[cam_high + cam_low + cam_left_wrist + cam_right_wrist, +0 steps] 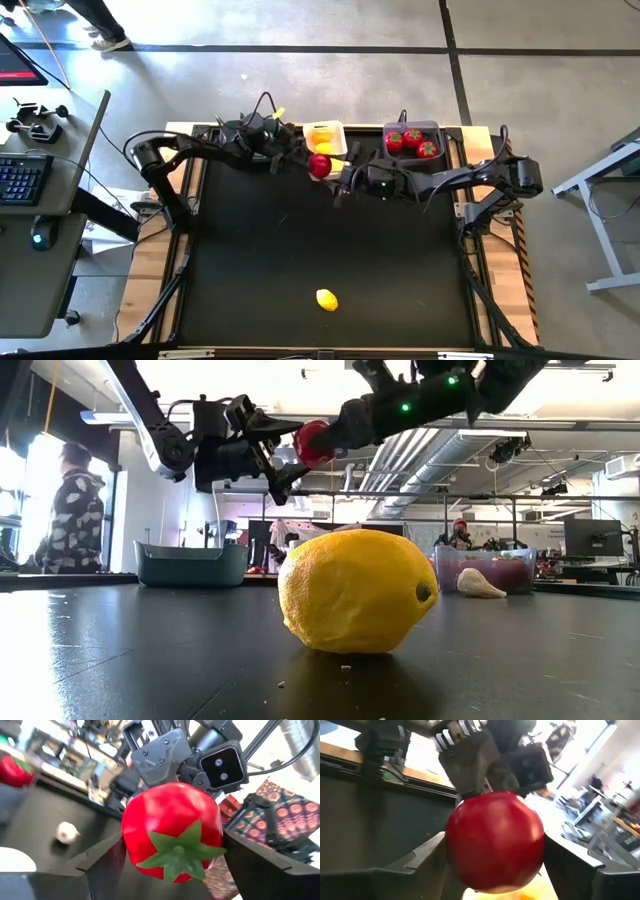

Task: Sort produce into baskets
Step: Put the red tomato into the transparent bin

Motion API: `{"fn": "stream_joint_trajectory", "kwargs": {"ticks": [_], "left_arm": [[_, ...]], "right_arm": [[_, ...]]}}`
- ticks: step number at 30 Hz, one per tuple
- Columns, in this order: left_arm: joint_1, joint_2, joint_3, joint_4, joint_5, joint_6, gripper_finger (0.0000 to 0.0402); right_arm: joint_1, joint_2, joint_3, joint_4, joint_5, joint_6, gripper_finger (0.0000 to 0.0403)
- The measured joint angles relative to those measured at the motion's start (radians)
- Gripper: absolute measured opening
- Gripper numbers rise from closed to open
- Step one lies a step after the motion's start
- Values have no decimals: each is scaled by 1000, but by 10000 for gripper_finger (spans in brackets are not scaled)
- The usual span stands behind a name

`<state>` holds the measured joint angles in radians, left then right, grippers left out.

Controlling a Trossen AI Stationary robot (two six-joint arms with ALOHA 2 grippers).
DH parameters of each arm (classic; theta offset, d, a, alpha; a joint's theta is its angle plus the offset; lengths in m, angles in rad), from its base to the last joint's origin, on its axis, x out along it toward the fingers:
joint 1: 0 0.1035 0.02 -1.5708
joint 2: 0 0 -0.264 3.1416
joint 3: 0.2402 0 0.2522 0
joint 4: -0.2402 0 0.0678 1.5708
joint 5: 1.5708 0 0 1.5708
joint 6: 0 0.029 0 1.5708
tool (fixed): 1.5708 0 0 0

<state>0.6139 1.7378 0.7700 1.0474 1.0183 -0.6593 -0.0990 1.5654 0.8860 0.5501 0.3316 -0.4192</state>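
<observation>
Dark jointed arms [180, 150], black cables, green lights.

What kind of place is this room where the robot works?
Probably a robotics lab or workshop. The ceiling has bare pipes and ducts, a desk with a keyboard stands beside the black table, and more benches with screens and people fill the room behind.

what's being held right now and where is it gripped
A red tomato, up in the air between both grippers: left gripper and right gripper each flank its round sides. Which one bears it cannot be told.
</observation>
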Motion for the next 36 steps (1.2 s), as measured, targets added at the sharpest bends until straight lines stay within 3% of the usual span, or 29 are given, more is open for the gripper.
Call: {"fn": "stream_joint_trajectory", "kwargs": {"ticks": [7, 15, 27, 31, 36], "left_arm": [[44, 0, 1, 7, -54, 132, 309], [60, 0, -1, 3, -82, 230, 311], [60, 0, -1, 4, -114, 305, 312], [60, 0, -1, 4, -125, 305, 312], [59, 0, -1, 3, -125, 287, 312]], "right_arm": [[-31, -1, 133, -244, 54, 107, 266], [-126, -14, 304, -704, 87, 161, 266], [-423, -171, 359, -1365, -50, 403, 266], [-510, -171, 357, -1484, -68, 455, 266], [-581, -166, 310, -1510, -151, 506, 266]]}}
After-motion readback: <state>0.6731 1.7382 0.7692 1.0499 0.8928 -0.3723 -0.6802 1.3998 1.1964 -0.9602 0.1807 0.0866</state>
